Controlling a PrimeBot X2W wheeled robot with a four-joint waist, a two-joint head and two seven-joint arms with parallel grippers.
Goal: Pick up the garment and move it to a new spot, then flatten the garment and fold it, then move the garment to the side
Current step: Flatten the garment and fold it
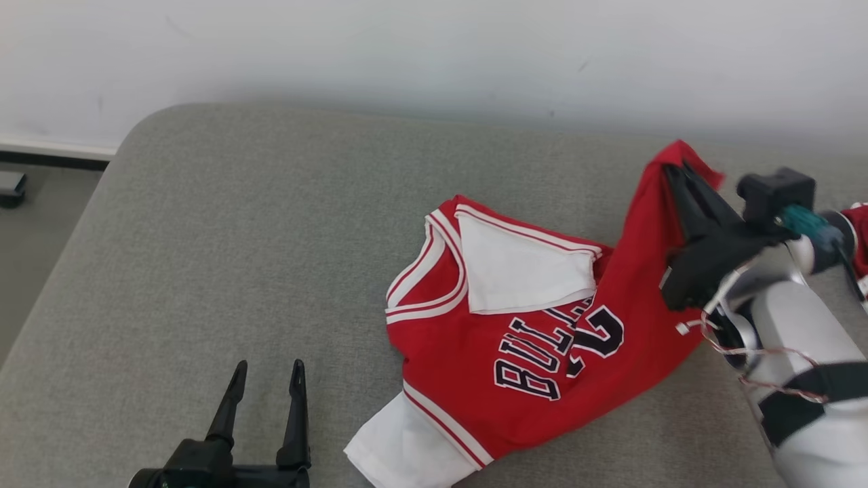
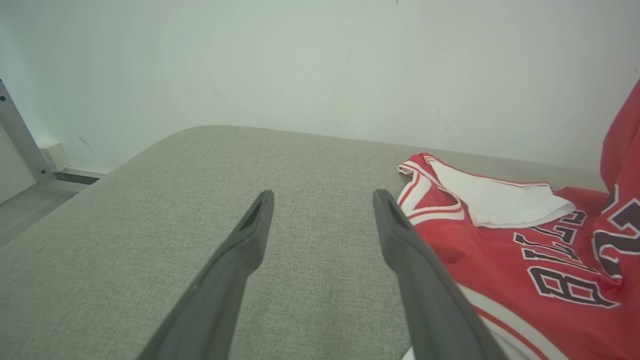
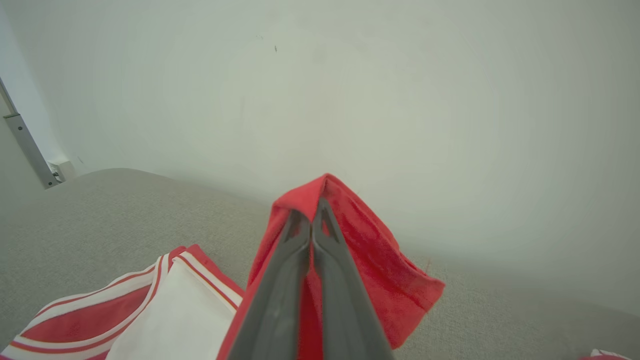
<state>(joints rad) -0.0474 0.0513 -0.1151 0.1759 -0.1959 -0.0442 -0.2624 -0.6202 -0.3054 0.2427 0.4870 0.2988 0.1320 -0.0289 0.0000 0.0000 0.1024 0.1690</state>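
Red jersey [image 1: 536,379] flopped near the right edge of the grey cushion [image 1: 237,237].
Right gripper [image 1: 678,173] fingers pinched tight on its lifted far-right corner; left gripper [image 1: 268,371] fingers spread wide, holding nothing, by the front edge.

The jersey [image 1: 542,339] in the right gripper [image 1: 677,169] is soft matt cloth. The cushion [image 1: 237,237] under the left gripper [image 1: 268,369] is rough woven fabric.

Two red garments are lying on one grey surface [image 1: 237,237]; two grippers are showing, the left gripper [image 1: 268,369] and the right gripper [image 1: 678,168].
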